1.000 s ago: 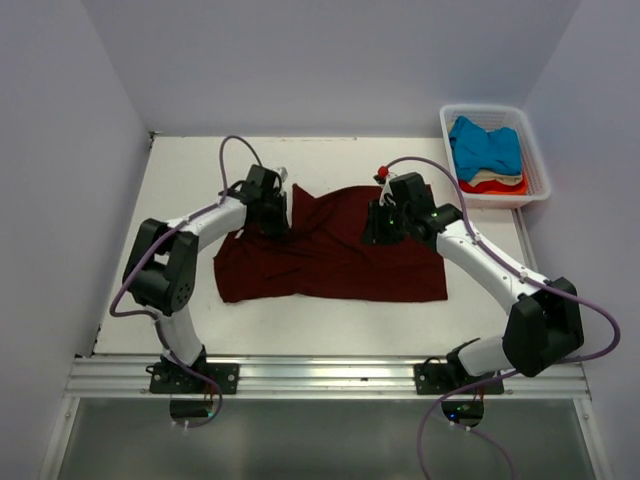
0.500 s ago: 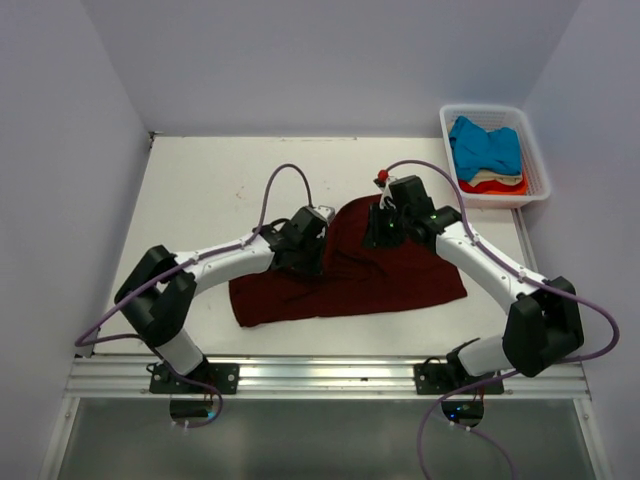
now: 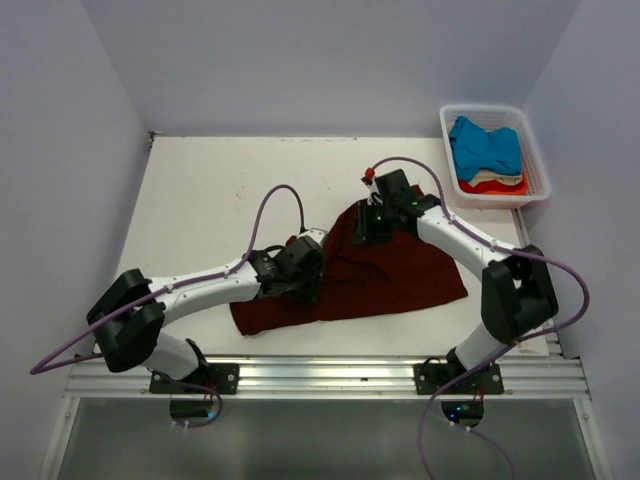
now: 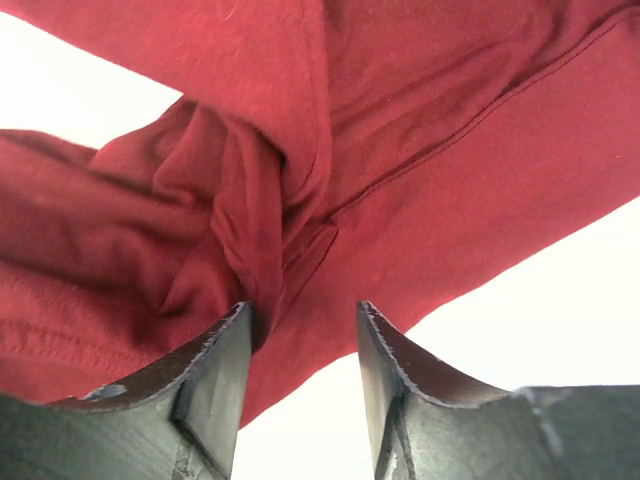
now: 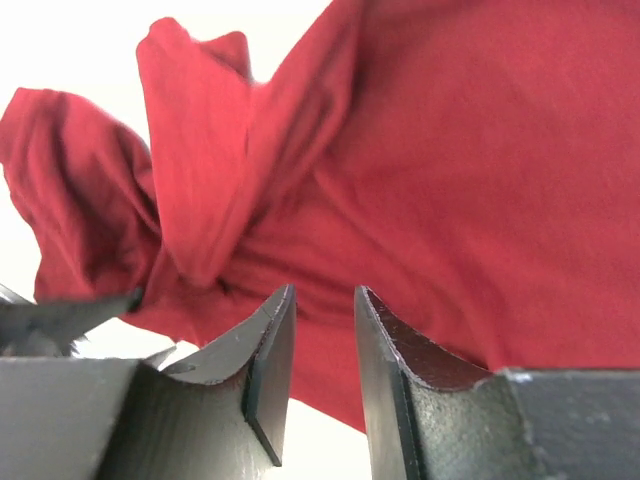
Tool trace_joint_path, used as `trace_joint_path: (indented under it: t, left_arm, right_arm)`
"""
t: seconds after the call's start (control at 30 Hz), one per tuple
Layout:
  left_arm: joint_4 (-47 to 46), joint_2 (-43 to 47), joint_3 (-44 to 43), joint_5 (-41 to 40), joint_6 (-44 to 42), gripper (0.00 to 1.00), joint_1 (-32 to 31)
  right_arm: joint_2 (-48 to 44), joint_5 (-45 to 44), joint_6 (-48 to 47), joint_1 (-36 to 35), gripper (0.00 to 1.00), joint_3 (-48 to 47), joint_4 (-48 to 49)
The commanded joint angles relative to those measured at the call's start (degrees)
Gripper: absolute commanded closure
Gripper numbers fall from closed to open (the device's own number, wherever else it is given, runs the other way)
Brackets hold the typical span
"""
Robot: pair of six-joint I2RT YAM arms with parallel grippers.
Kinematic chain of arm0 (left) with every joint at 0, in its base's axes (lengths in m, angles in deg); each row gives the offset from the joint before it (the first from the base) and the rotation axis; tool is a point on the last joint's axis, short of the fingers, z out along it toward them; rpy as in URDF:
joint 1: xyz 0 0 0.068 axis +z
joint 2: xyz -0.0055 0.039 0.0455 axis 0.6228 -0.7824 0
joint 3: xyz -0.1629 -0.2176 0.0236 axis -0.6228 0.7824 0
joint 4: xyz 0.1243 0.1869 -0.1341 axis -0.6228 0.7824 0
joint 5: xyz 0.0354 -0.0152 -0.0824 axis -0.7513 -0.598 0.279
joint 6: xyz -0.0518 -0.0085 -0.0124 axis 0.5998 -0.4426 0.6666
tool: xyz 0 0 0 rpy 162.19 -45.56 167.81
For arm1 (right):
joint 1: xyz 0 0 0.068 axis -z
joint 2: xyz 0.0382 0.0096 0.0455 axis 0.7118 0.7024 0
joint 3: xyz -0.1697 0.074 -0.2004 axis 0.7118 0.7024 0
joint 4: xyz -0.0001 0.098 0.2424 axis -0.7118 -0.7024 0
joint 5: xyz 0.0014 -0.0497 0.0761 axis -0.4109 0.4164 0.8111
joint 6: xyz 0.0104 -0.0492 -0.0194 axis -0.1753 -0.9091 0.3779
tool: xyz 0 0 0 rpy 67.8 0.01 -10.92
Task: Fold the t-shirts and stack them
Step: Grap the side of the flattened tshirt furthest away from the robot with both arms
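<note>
Maroon t-shirt is lying crumpled near the middle of the table, its long axis running left to right. The left gripper is hovering low over its bunched left part, jaws standing apart, with a fold brushing one finger and nothing clamped. Farther back, the right gripper is hovering above the shirt, where the cloth is lying on the table. Its jaws are showing only a narrow gap, and they are pinching no cloth.
</note>
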Motion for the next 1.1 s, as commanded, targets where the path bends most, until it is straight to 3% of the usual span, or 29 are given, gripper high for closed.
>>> trace_joint_path:
  t: [0.0,0.23,0.4,0.67,0.87,1.07]
  left_arm:
    - [-0.90,3.65,2.52,-1.99,4.06,0.50,-1.32]
    - [-1.69,6.28,6.65,-2.52,6.97,0.50,-1.77]
    - [-1.61,7.34,8.94,-3.83,8.55,0.50,-1.77]
    - [-2.92,8.83,10.96,-4.10,10.13,0.49,-1.77]
    - [-2.84,10.50,11.75,-5.15,11.36,0.49,-1.77]
    - [1.46,17.09,10.96,-11.21,14.43,0.43,-1.59]
  right_arm:
    - [5.46,4.86,1.25,-1.03,0.64,-5.82,2.74]
    - [17.25,6.10,1.60,-5.25,0.59,-17.24,1.86]
    - [22.17,3.82,3.18,-7.36,0.59,-19.54,1.77]
    - [23.94,-1.19,4.24,-7.80,0.59,-17.52,0.54]
    - [24.29,-1.37,5.29,-7.80,0.67,-14.10,2.30]
    - [23.85,-1.46,5.91,-8.42,0.71,-7.95,4.84]
